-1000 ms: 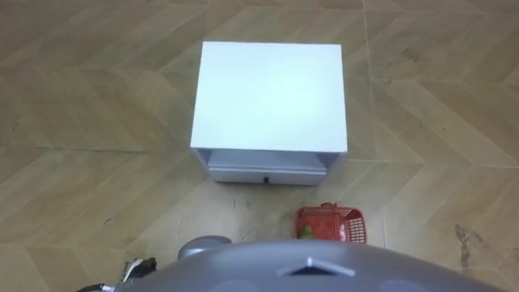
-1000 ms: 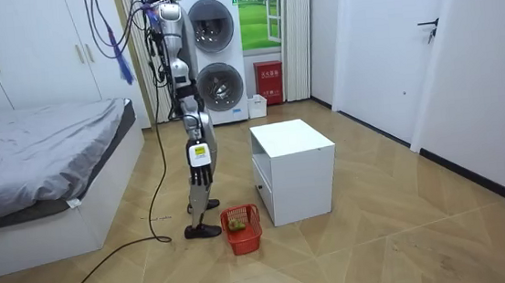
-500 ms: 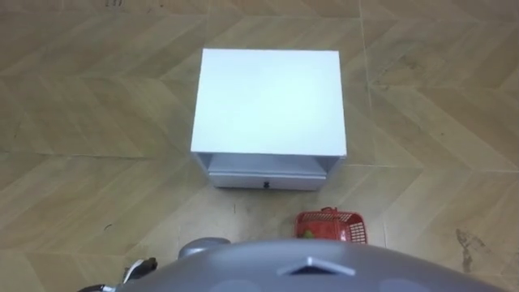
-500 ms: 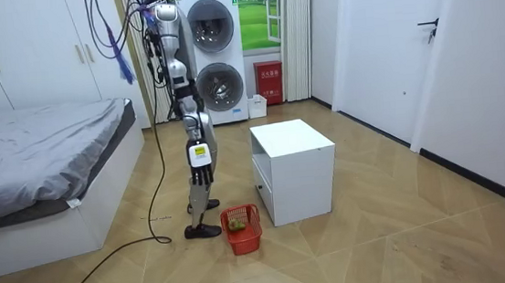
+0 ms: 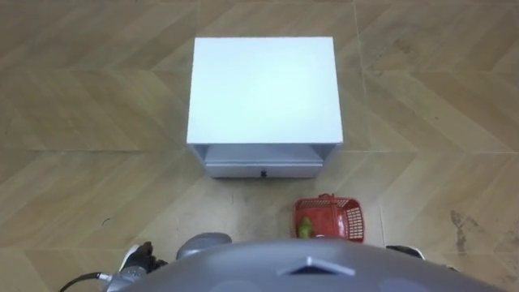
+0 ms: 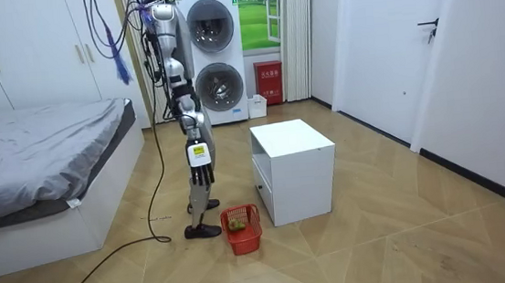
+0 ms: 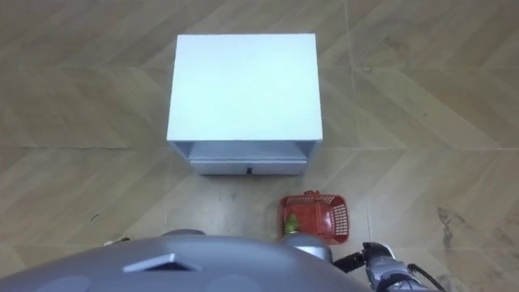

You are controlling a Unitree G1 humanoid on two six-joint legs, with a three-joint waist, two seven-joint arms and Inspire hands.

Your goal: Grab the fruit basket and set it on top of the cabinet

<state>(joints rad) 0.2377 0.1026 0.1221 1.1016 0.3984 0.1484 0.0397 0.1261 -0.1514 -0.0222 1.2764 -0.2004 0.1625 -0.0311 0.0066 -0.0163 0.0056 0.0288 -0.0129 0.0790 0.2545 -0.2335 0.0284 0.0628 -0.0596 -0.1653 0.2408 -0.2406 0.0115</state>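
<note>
On wood floor [image 5: 81, 122] beside the white cabinet [image 5: 263, 89] stands the fruit basket [image 5: 328, 219]; right hand [image 6: 200, 175] hangs slack, empty; left hand [image 5: 136, 258] open, empty.

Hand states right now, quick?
Left hand: open, holding nothing.
Right hand: open, hanging at its side, holding nothing.

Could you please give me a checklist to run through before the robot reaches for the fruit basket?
1. Fruit basket upright on the floor before the white cabinet: ok.
2. Green fruit inside it: ok.
3. Handle raised for gripping: cannot tell.
4. Right hand free, hanging open at its side: ok.
5. Robot bent down to the basket: not ok, it stands upright.
</note>
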